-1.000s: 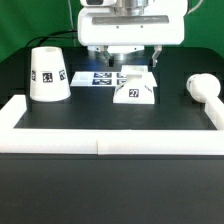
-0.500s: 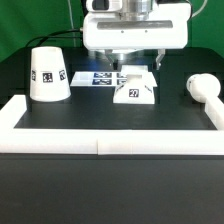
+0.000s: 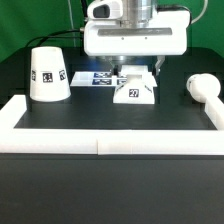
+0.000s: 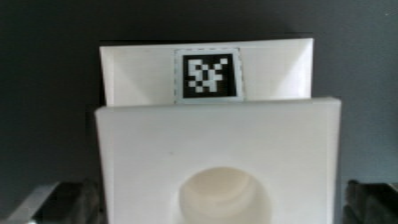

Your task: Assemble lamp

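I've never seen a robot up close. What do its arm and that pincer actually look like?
The pincer has a wide, boxy white body with rounded corners. Two slim dark fingers stick out beneath it. Above it, the arm ends in a rounded grey-and-white wrist section. No markings show on it, and a black cable can be made out on the left.

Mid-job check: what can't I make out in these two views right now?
- The gripper: in the wrist view its tips are blurred and cut off by the picture's edge.
- The marker board: in the exterior view, partly hidden behind the base.
- The shade and the bulb: outside the wrist view entirely.
- The depth of the base's socket: washed out white in the wrist view.
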### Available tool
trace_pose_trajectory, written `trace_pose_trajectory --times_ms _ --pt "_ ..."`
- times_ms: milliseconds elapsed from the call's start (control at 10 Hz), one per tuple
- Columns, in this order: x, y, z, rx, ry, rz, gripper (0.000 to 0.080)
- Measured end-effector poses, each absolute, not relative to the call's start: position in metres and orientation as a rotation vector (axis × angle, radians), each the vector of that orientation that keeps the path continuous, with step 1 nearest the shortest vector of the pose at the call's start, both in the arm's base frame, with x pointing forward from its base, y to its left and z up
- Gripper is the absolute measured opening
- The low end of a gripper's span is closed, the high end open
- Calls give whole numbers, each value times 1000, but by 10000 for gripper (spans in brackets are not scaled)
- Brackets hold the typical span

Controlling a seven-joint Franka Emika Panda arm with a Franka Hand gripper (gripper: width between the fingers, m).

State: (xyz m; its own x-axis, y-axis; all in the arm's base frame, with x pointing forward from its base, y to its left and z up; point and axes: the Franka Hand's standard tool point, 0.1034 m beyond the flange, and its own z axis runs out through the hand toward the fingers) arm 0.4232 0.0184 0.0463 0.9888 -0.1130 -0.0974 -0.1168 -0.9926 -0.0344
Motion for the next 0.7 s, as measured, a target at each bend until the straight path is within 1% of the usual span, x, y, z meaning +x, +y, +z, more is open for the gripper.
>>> trace_pose_trajectory --times_ms 100,200,700 --pt "423 18 46 -3093 179 147 570" --pt "423 18 46 -3093 179 147 534" --pt "423 18 46 -3093 178 148 534"
